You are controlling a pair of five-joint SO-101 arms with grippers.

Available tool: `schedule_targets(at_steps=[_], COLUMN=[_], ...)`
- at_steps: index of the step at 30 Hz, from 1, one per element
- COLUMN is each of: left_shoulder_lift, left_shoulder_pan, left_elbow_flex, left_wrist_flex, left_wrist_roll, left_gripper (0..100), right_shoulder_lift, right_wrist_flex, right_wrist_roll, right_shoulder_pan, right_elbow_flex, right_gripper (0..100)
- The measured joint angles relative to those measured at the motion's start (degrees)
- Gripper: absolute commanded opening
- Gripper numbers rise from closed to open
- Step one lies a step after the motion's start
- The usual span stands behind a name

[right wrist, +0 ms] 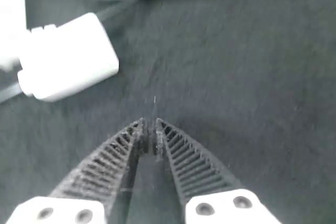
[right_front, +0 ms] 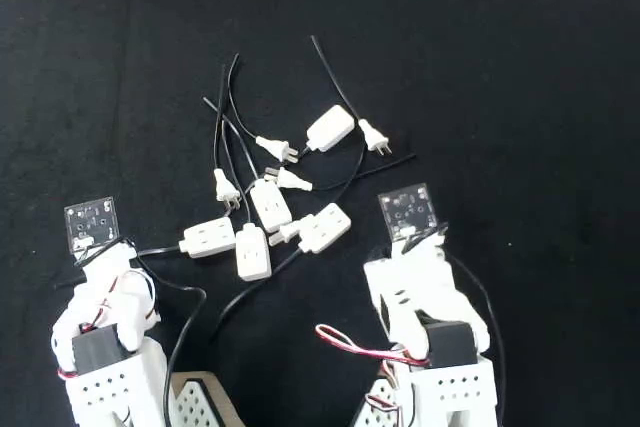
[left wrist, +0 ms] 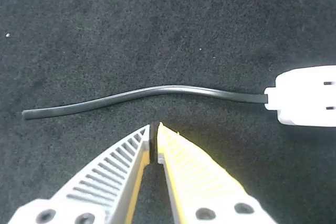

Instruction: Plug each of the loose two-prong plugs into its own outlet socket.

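Grippers over a black cloth (right_front: 520, 97). The left gripper (left wrist: 155, 127) was shut on nothing. A black cable (left wrist: 142, 94) lay just beyond its tips, running to an outlet socket (left wrist: 307, 95). The right gripper (right wrist: 149, 125) was likewise closed and empty, with a second outlet socket (right wrist: 68, 59) near its tips. Five sockets and four loose two-prong plugs (right_front: 227, 188) lay clustered ahead of the arms. A fifth plug (right_front: 283, 235) touched one socket; whether it was inserted could not be told.

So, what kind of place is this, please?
Likely a robotics lab bench: a black-cloth table, a left arm and right arm side by side, and loose plugs and outlet sockets laid out.
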Motion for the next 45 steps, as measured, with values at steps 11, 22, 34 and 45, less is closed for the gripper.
schedule_targets(at_steps=[11, 22, 34, 45], left_shoulder_lift=[0.0, 0.0, 0.0, 0.0], left_shoulder_pan=[0.0, 0.0, 0.0, 0.0], left_elbow_flex=[0.0, 0.0, 0.0, 0.0], left_wrist_flex=[0.0, 0.0, 0.0, 0.0], left_wrist_roll=[0.0, 0.0, 0.0, 0.0], left_gripper=[5, 5, 5, 5], right_shoulder_lift=[10.0, 51.3, 62.7, 77.5], right_wrist_flex=[-0.2, 0.4, -8.4, 8.5], right_wrist_roll=[-6.1, 14.8, 17.9, 22.7], right_shoulder_pan=[-2.5, -2.5, -3.6, -12.4], right_elbow_flex=[-21.9, -46.2, -44.1, -61.6], right_gripper=[3.7, 3.6, 3.6, 3.6])
